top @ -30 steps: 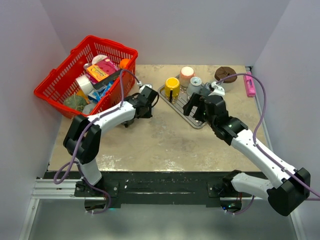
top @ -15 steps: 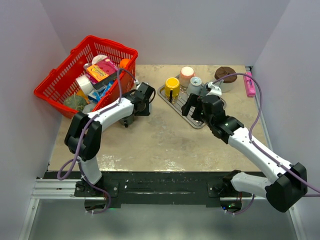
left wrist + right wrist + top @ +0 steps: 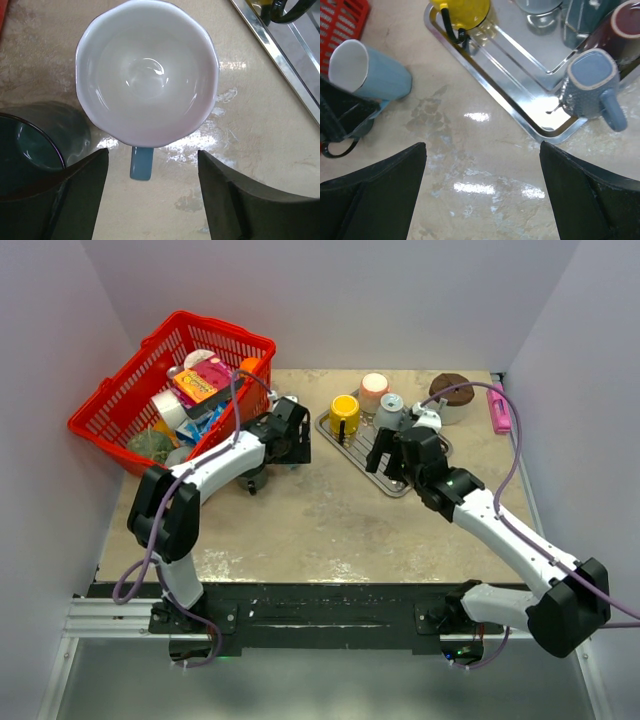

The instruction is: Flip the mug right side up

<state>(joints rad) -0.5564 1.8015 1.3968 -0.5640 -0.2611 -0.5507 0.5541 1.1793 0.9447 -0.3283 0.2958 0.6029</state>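
1. now the mug [image 3: 147, 70] stands right side up on the table [image 3: 260, 150], mouth to the ceiling, its white inside showing from rim to bottom.
2. its blue handle [image 3: 141, 162] points to 6 o'clock in the left wrist view, into the gap between the fingers.
3. the left hand [image 3: 150, 152] hangs over the mug with its fingers [image 3: 82, 195] spread apart, one at 7 o'clock of the mug and one at 5 o'clock. neither touches the mug, and the hand grips nothing.
4. a dark mug [image 3: 30, 145] with a teal inside sits just beside the mug at 8 o'clock, partly behind the left finger. i cannot tell whether the two touch.
5. in the top view the mug is mostly hidden under the left hand, at about 11 o'clock on the table. it lies between the red basket [image 3: 110, 405] at 10 o'clock and the metal tray [image 3: 510, 60] at 1 o'clock.
6. in the right wrist view the mug shows at 10 o'clock, light blue outside, off the tray.
7. the right hand [image 3: 482, 150] hovers by the near edge of the tray, its fingers wide apart and holding nothing.
8. on the tray a yellow mug [image 3: 462, 7] sits at 12 o'clock of that view. a grey mug [image 3: 590, 80] stands base up at 2 o'clock near the tray's corner, and a maroon mug [image 3: 625, 25] is just behind it.
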